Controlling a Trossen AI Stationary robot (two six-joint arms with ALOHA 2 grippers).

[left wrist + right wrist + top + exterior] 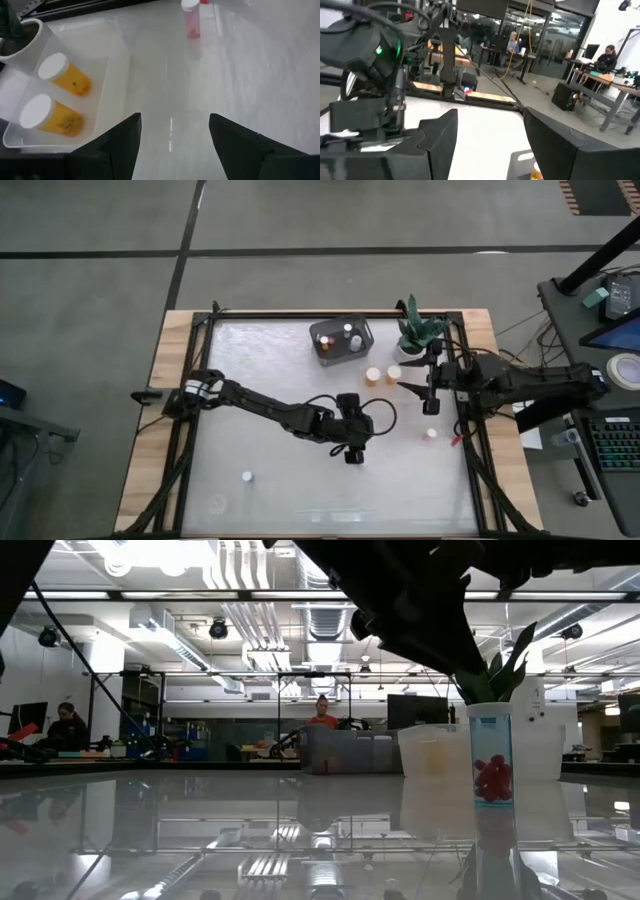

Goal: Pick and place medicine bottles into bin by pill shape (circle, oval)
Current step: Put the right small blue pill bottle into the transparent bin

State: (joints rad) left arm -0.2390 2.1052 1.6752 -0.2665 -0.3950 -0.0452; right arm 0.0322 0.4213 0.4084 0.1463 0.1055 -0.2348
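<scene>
The left gripper (354, 452) hangs over the middle of the table (260, 380), jaws open and holding nothing — its wrist view shows the two dark fingers (116, 145) spread wide over bare tabletop. The right gripper (408, 387) sits at the right side, near the plant (418, 330), jaws also open and empty.

Two orange bottles (383, 374) with white caps stand side by side in a clear tray (107, 75) right of centre, just left of the right gripper; the left wrist view shows both, (65, 75) and (50, 116), in the tray. A dark bin (341, 340) at the far middle holds a few more bottles. A small bottle with red pills (430, 434) stands on the right, nearer than the right arm, and shows in the left wrist view (191, 20). A white bottle (247, 476) stands alone at the near left, well apart from the rest.

People sit at desks in the room behind.
</scene>
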